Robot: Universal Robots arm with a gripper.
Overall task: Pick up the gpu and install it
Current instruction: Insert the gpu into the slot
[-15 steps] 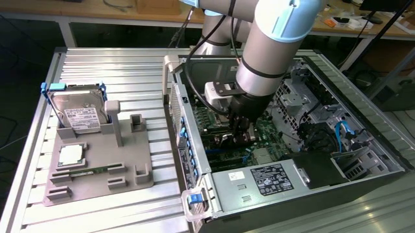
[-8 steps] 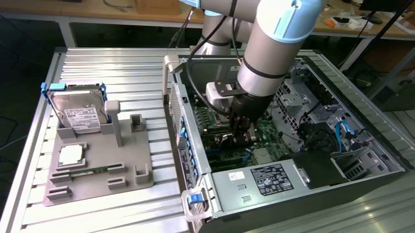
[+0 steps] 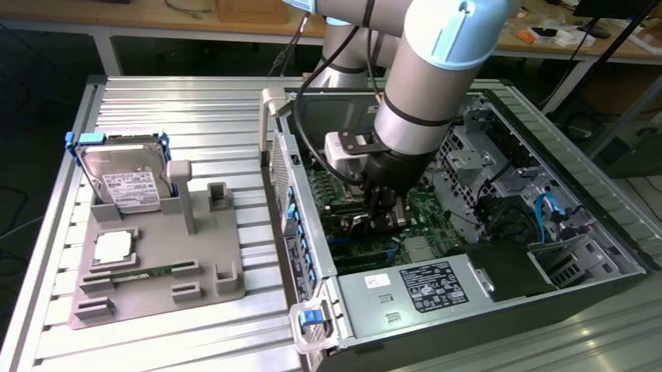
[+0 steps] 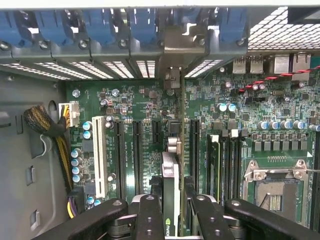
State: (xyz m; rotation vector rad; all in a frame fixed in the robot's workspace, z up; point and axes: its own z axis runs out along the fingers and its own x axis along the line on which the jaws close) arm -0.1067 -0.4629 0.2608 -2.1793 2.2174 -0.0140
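Observation:
My gripper (image 3: 380, 215) is lowered inside the open computer case (image 3: 310, 256), just over the green motherboard (image 4: 135, 100). In the wrist view the gripper (image 4: 172, 212) is shut on the gpu (image 4: 170, 172), which I see edge-on as a narrow strip between the black fingers (image 4: 150, 215). The card runs along a long black expansion slot (image 4: 156, 131) toward the case's rear wall. Its silver bracket (image 4: 172, 47) stands in the row of rear slot openings among the blue clips (image 4: 142, 25). Whether the card's edge sits fully in the slot is hidden.
A grey fixture (image 3: 176, 263) at the exterior view's left carries the silver hard drive (image 3: 126, 184), a square chip (image 3: 112, 246) and the green memory stick (image 3: 155, 271). Inside the case are the power supply (image 3: 414, 298), the processor socket (image 4: 272, 192), memory slots (image 4: 215, 160) and a cable bundle (image 4: 45, 122).

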